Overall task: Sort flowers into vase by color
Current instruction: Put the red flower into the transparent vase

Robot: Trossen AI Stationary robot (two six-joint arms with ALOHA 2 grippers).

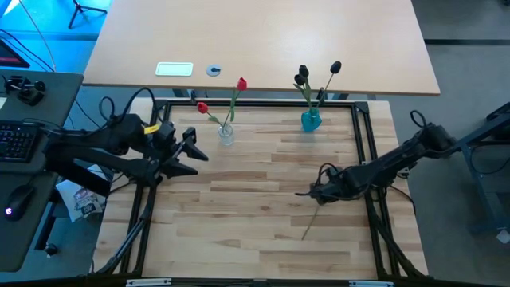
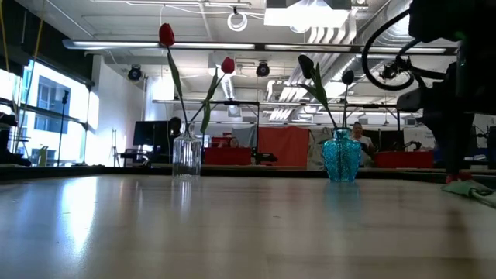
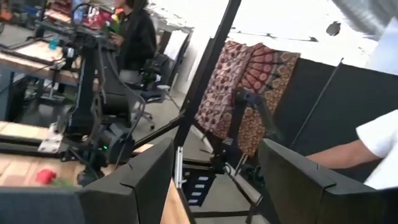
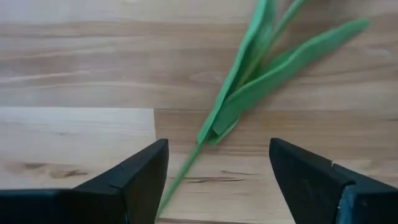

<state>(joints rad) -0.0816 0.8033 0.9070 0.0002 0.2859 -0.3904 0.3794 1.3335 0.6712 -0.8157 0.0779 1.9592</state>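
Observation:
A flower lies flat on the table; its thin green stem (image 1: 311,223) runs toward the near edge, and its leaves (image 4: 261,81) show in the right wrist view. My right gripper (image 1: 320,191) hangs open over it, pointing down, with one finger on each side of the stem (image 4: 186,168), clear of it. Its red head (image 3: 45,176) shows in the left wrist view. A clear glass vase (image 1: 226,134) holds two red flowers (image 2: 167,35). A blue vase (image 1: 311,119) holds black flowers (image 1: 303,73). My left gripper (image 1: 191,147) waits open at the table's left side.
A black frame (image 1: 362,143) borders the wooden work area. Both vases stand near its far edge, about a hand apart in the low view: the clear vase (image 2: 186,155) and the blue vase (image 2: 341,159). A person's white sleeve (image 3: 379,140) shows beyond the table.

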